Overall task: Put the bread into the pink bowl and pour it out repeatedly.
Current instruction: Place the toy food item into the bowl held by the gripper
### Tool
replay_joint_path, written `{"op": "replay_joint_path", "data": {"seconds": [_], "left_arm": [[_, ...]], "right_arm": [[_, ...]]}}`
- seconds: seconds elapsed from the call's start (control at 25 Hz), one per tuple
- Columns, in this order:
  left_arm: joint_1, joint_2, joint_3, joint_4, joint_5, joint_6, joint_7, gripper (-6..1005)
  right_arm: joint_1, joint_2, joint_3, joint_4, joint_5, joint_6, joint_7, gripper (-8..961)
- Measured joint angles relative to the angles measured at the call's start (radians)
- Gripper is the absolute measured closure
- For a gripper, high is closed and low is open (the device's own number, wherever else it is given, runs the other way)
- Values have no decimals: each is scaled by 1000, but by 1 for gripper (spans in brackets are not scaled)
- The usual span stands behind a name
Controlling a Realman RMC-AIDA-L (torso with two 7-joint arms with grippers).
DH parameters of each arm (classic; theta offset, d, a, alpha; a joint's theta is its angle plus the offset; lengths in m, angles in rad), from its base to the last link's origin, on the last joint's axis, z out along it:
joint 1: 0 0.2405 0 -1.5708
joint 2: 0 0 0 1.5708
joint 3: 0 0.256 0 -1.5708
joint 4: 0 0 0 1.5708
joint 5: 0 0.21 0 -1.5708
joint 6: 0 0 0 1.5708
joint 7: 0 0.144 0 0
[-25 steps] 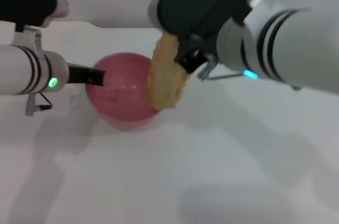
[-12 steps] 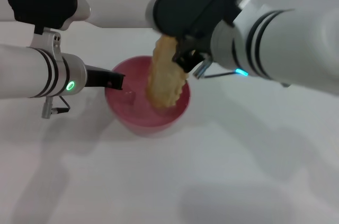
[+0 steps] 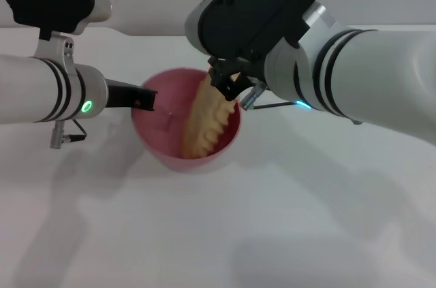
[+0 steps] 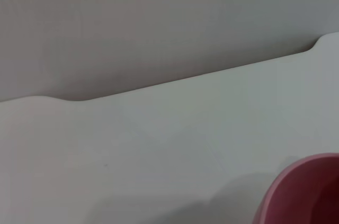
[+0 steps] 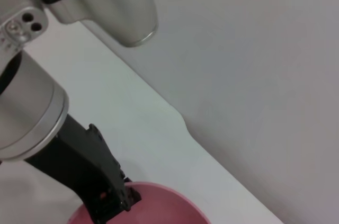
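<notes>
The pink bowl [image 3: 158, 139] stands upright on the white table, left of centre in the head view. My left gripper [image 3: 144, 101] is shut on its left rim, and the right wrist view shows that gripper's dark fingers [image 5: 111, 198] clamped on the bowl's edge [image 5: 169, 203]. The bread [image 3: 203, 123] stands on end inside the bowl, leaning on the right rim. At the loaf's top end my right gripper [image 3: 227, 85] is just starting to open. A part of the bowl's wall [image 4: 307, 192] shows in the left wrist view.
The white table [image 3: 286, 220] runs back to a far edge [image 4: 175, 78] against a grey wall. My left forearm [image 3: 41, 90] lies across the left side and my bulky right arm [image 3: 354, 77] hangs over the right side.
The bowl shifted right under the bread in my right gripper. The bread then dropped from my right gripper's hold into the bowl, and the right gripper sank slightly.
</notes>
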Motion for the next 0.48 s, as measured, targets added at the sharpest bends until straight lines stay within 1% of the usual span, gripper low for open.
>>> {"op": "replay_joint_path", "data": {"seconds": [0.08, 0.2, 0.32, 0.36, 0.4, 0.44, 0.48], "left_arm": [[0, 0, 0, 0, 2, 0, 0, 950], [3, 1, -1, 0, 4, 3, 0, 950], [9, 1, -2, 0, 5, 10, 1, 950], [13, 3, -4, 0, 5, 12, 4, 950], [13, 3, -4, 0, 5, 12, 4, 950], [15, 3, -7, 1, 6, 13, 8, 950], [16, 3, -10, 3, 6, 15, 13, 950]], "right_arm": [[-7, 0, 0, 5, -4, -19, 0, 800], [-50, -1, 4, -7, -29, -100, 1, 672], [-154, 1, 17, -41, -86, -236, -2, 536], [-238, 4, 40, -62, -107, -337, -2, 490], [-238, 4, 40, -62, -107, -337, -2, 462], [-284, 4, 58, -71, -107, -393, 0, 435], [-313, 4, 75, -75, -101, -427, 1, 407]]}}
